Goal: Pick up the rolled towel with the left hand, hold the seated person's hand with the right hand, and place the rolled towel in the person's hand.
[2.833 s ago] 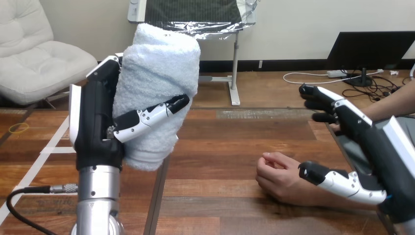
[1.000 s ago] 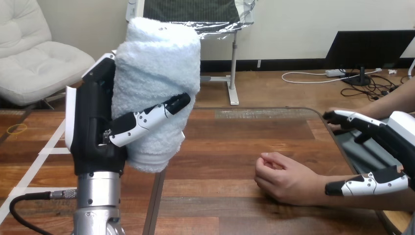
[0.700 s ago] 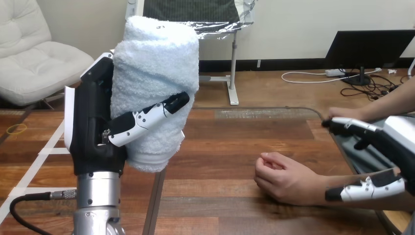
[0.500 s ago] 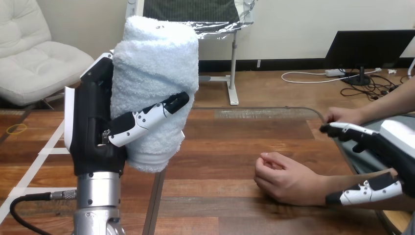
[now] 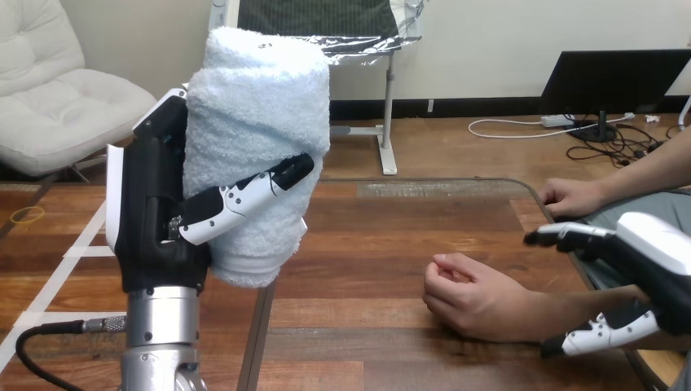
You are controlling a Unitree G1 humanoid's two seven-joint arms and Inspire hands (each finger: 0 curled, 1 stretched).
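My left hand (image 5: 155, 212) stands raised at the view's left, shut on the rolled towel (image 5: 257, 138). The pale blue towel is upright, with my thumb curled across its front. The person's hand (image 5: 468, 297) rests on the wooden table (image 5: 383, 236) right of centre, loosely curled, its forearm running off to the right. My right hand (image 5: 660, 257) is open at the right edge. It straddles that forearm, with straight fingers (image 5: 562, 236) on the far side and the thumb (image 5: 599, 336) on the near side. I cannot tell whether it touches the forearm.
A second hand of the person (image 5: 570, 195) lies at the table's far right edge. The tabletop between the towel and the curled hand is bare wood. A seam in the table (image 5: 261, 326) runs below the towel.
My right hand has come down and drawn back to the right, from above the wrist to straddling the forearm. The towel in my left hand has barely moved.
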